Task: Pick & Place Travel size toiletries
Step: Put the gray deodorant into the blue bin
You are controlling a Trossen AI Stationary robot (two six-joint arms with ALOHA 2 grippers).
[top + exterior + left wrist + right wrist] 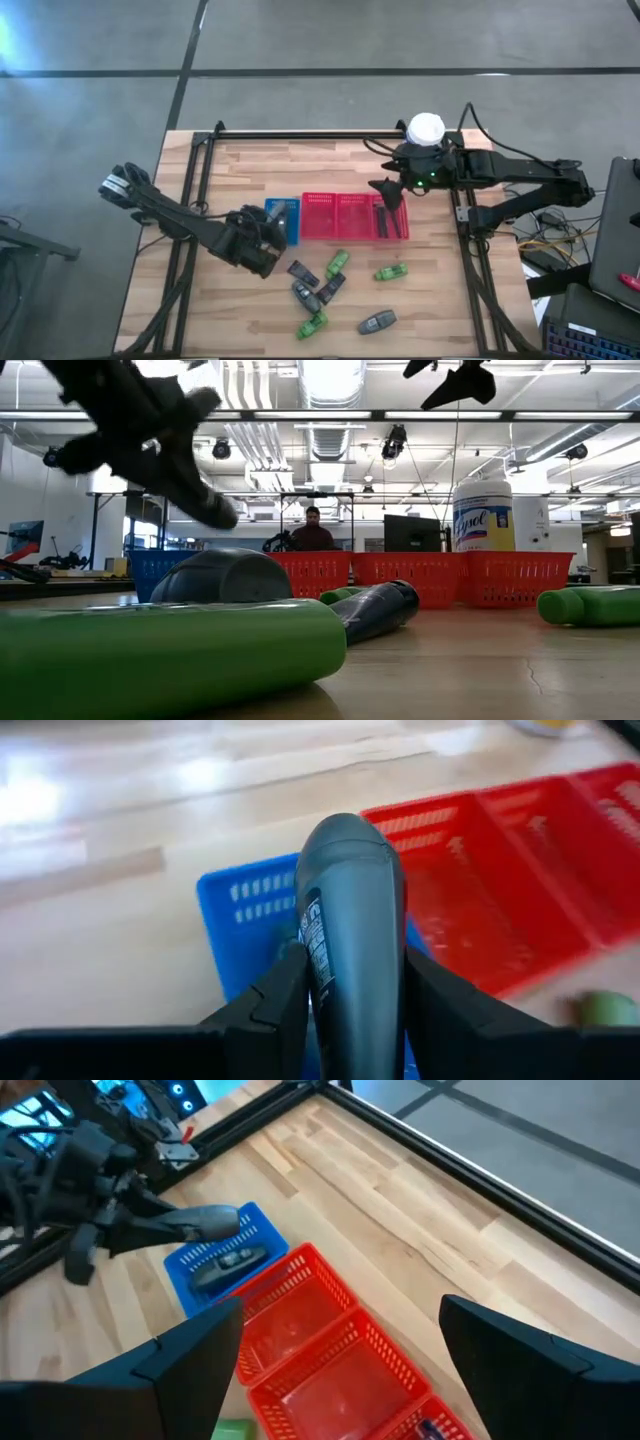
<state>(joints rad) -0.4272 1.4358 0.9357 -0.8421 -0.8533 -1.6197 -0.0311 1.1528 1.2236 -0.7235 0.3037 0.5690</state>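
While the left gripper point(350, 1005) pinches a grey oval bottle point(348, 935) between its two fingers, the bottle projects forward past the fingertips, its rounded end over the blue tray point(283, 221) directly ahead of the gripper. The right wrist view shows a second grey bottle point(228, 1266) lying in that tray, below the held one. The fingers press on the bottle's opposite flanks at about mid-length. Judged from its smooth, glossy shell, the bottle is light, rigid and somewhat slippery; a hold across the narrow flanks near the middle resists rolling better than a hold on the tapered end.

To the right of the left gripper, on the bare table, lie the remaining toiletries: dark bottles, green bottles point(337, 262) and two more grey bottles point(377, 321). They lie close together, some touching. The green bottles are round and probably roll if nudged; take each across its body at mid-length. The dark bottles appear thick and rounded; take them by their long sides.

Farther right, the red tray point(352, 215) adjoins the blue tray; dark items show in its rightmost compartment, too small to identify.

The right gripper point(340, 1345) hovers above the red tray's right end, fingers spread wide and holding nothing. A white-capped jar point(426, 128) stands just behind it.
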